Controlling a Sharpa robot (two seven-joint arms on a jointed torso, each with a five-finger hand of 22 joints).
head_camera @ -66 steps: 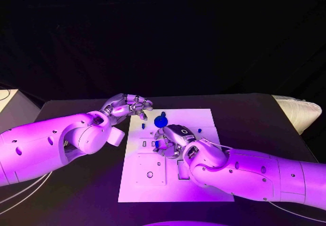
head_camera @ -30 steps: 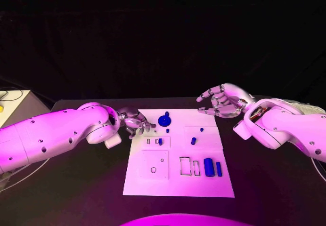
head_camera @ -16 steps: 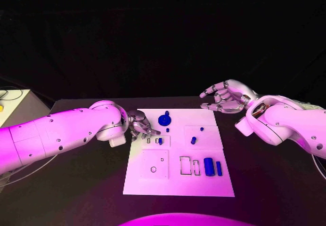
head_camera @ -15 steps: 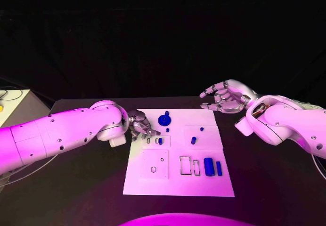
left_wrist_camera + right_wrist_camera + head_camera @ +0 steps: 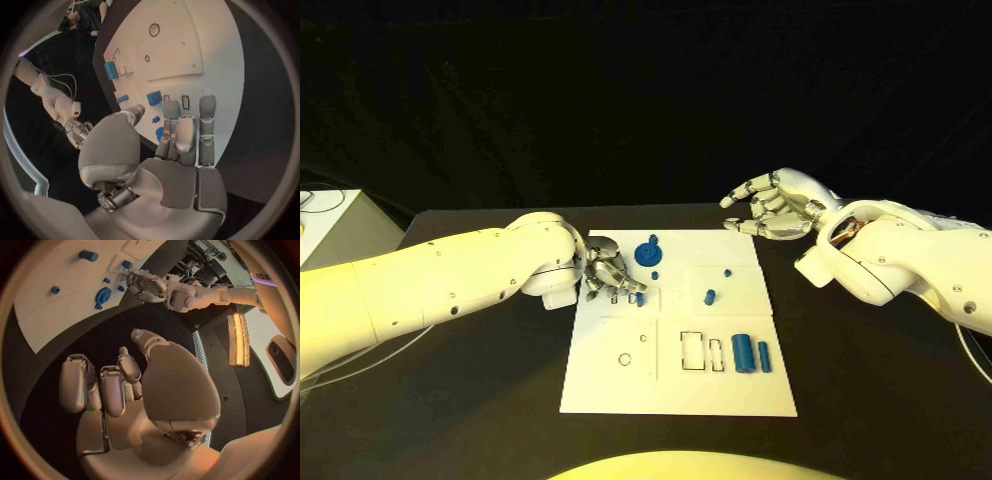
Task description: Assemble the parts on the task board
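My left hand (image 5: 609,276) hovers low over the task board (image 5: 678,390) at its left edge, fingers (image 5: 207,111) extended and apart, holding nothing; a small blue part (image 5: 639,298) lies just beneath the fingertips. My right hand (image 5: 776,205) hangs off the board's far right corner, fingers loosely spread, empty. The round blue part (image 5: 646,254) stands near the far edge, and two blue blocks (image 5: 751,354) sit toward the right side. Risk, in my judgement: a descent slightly off line would nudge the small part instead of pinching it, or a passing finger could clip the round part nearby.
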